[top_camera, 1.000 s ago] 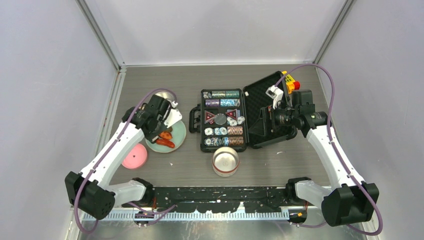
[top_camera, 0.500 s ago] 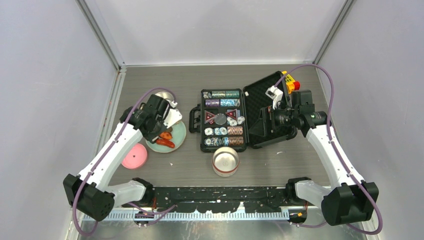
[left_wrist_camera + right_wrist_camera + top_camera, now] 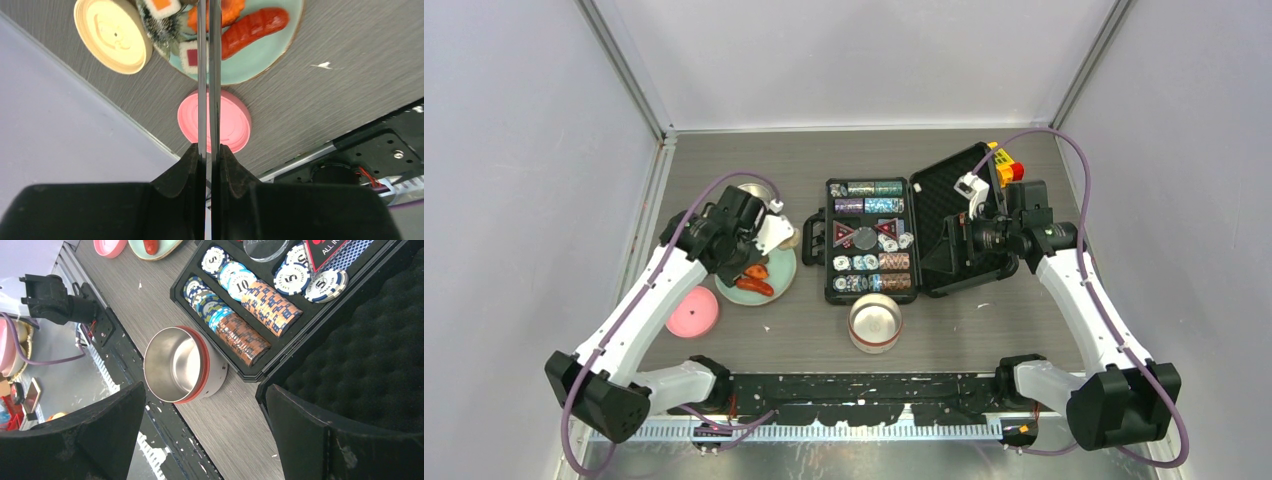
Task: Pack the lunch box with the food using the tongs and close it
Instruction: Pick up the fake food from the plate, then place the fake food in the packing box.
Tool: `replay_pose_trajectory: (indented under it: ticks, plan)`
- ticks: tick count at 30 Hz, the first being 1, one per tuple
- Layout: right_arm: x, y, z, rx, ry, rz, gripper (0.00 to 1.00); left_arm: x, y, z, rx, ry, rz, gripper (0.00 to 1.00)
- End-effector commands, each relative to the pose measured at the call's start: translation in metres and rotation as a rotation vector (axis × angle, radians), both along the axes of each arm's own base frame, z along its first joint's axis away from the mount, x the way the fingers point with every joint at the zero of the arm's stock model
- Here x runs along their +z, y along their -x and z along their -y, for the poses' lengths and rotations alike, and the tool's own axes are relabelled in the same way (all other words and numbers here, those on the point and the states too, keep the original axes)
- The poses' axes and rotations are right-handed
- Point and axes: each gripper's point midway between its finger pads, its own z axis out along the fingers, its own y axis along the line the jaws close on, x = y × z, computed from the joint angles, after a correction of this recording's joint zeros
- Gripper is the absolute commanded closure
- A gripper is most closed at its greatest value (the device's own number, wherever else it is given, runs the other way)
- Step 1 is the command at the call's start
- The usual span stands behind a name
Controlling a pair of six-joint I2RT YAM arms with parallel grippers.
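My left gripper (image 3: 759,245) (image 3: 208,150) is shut on the tongs (image 3: 208,75), whose two thin grey blades run up over the mint-green plate (image 3: 260,57) (image 3: 782,272); their tips pass out of the left wrist view. The food lies on the plate: red-orange sausages (image 3: 255,26) (image 3: 755,287) and dark blocks with white-and-red faces (image 3: 189,54). One lunch box tub, open shiny steel (image 3: 875,322) (image 3: 182,365), stands near the front edge. A cream lid (image 3: 113,32) sits beside the plate. The pink lid (image 3: 693,312) (image 3: 232,120) lies flat. My right gripper (image 3: 205,387) (image 3: 959,245) is open and empty.
An open black case of poker chips (image 3: 869,250) lies mid-table, its foam-lined lid (image 3: 959,215) propped up under my right wrist. The black base rail (image 3: 864,390) runs along the near edge. Grey walls close in the left, right and back.
My left wrist has shifted slightly up and to the right over the plate, tongs still gripped. The right arm has not moved.
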Motion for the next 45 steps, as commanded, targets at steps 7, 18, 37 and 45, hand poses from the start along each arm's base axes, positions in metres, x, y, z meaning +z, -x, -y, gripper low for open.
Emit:
replay_pose_trajectory:
  ticks: [7,18,37,45]
  plan:
    - [-0.002,-0.013,0.005,-0.027,0.047,0.030,0.05,0.042,0.053,0.081,-0.266,0.380,-0.134,1.00]
    - [-0.010,-0.020,0.011,-0.061,0.085,0.019,0.05,0.049,0.090,0.120,-0.570,0.376,-0.205,1.00]
    - [-0.015,-0.026,0.019,-0.104,0.122,0.021,0.05,0.003,0.050,0.158,-0.772,0.008,-0.022,1.00]
    - [-0.015,-0.025,0.019,-0.101,0.119,0.023,0.05,-0.014,0.039,0.170,-0.783,-0.039,-0.011,0.99]
